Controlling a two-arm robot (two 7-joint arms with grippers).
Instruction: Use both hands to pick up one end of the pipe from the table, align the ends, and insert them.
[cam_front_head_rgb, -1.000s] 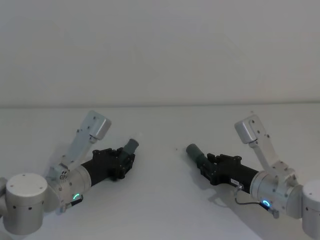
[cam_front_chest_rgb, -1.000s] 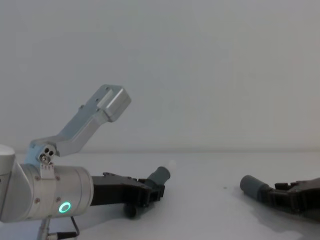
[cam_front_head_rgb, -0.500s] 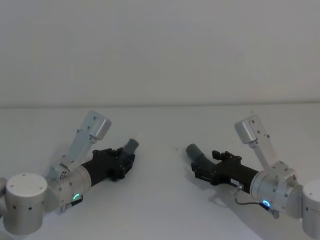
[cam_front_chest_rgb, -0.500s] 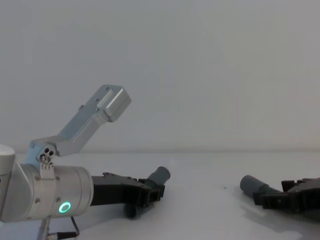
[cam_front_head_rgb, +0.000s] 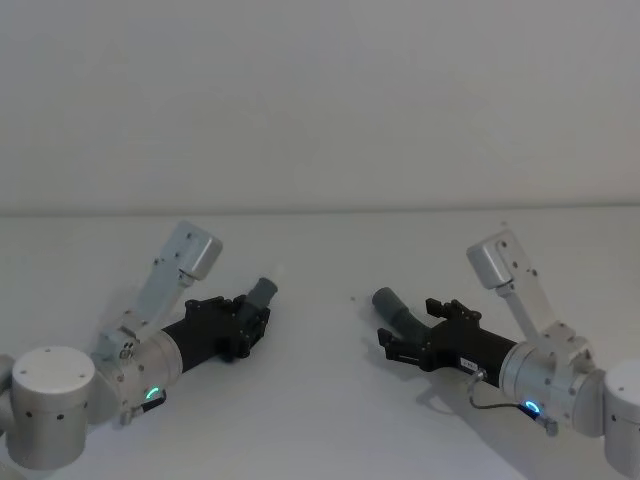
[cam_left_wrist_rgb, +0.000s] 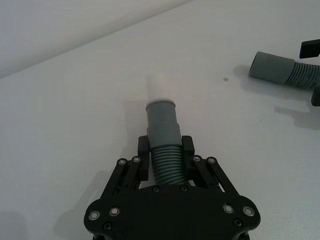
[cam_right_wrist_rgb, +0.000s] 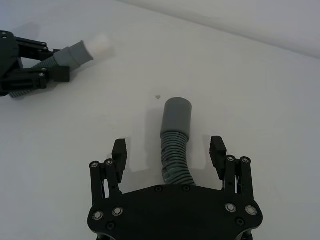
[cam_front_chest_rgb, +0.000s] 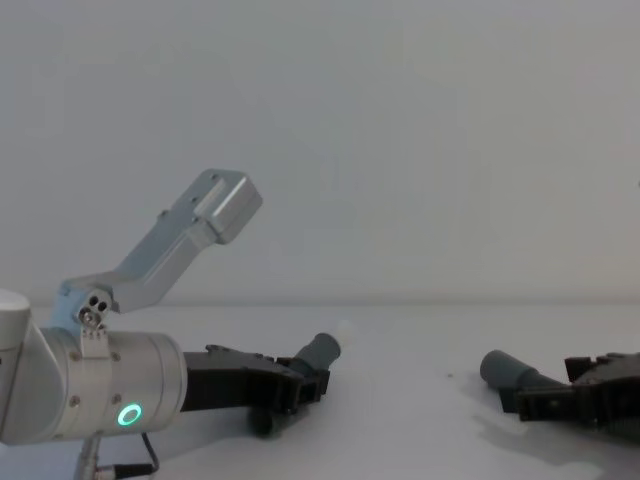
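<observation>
The left gripper (cam_left_wrist_rgb: 166, 150) is clamped on the ribbed part of the short hose (cam_left_wrist_rgb: 165, 167), just behind its cuff (cam_left_wrist_rgb: 162, 122). The cuff and its white tip (cam_left_wrist_rgb: 157, 87) stick out in front and point across the table (cam_front_head_rgb: 320, 400) towards the wall.

The right gripper (cam_right_wrist_rgb: 168, 147) sits low with its jaws spread wide on either side of the long hose (cam_right_wrist_rgb: 175, 150), not touching it. The long hose lies on the table, its grey cuff (cam_right_wrist_rgb: 177, 116) ahead of the fingers and well apart from the white tip.

To do this step well, I'd say the right jaws should close squarely on the ribs close behind that cuff, as the left ones have. A short stub in front will flex less when the ends meet. The hose runs a little off-centre between the fingers, so closing slowly should stop it rolling aside.

The rest of each hose runs under its gripper, so their length and curve are hidden. The white tip nearly vanishes against the table. I can't tell whether the short hose is clear of the surface.
</observation>
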